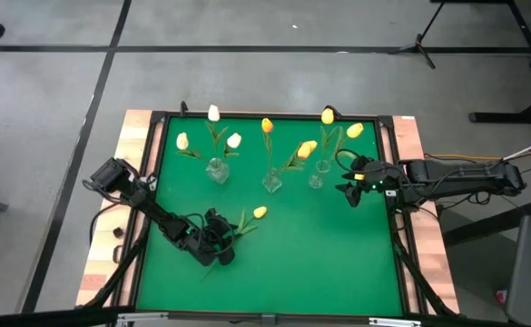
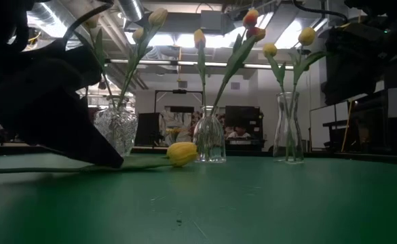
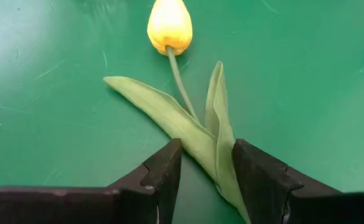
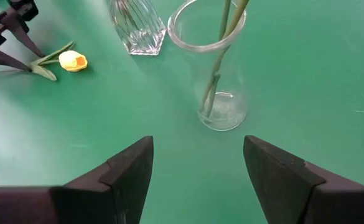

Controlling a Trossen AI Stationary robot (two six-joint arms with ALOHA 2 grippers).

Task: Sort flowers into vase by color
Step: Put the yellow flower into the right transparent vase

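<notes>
While three glass vases (image 1: pixel 270 182) hold tulips (image 1: pixel 267 126) (yellow, white), one tulip (image 1: pixel 260 213) lies loose.

The bench (image 1: pixel 274 272) has a green work surface inside a dark frame, with bare wooden strips (image 1: pixel 102 245) along its left and right edges. It stands on a grey concrete floor (image 1: pixel 56 100) marked with dark lines. A tripod stand (image 1: pixel 421 41) is positioned on the floor beyond the far right corner.
</notes>
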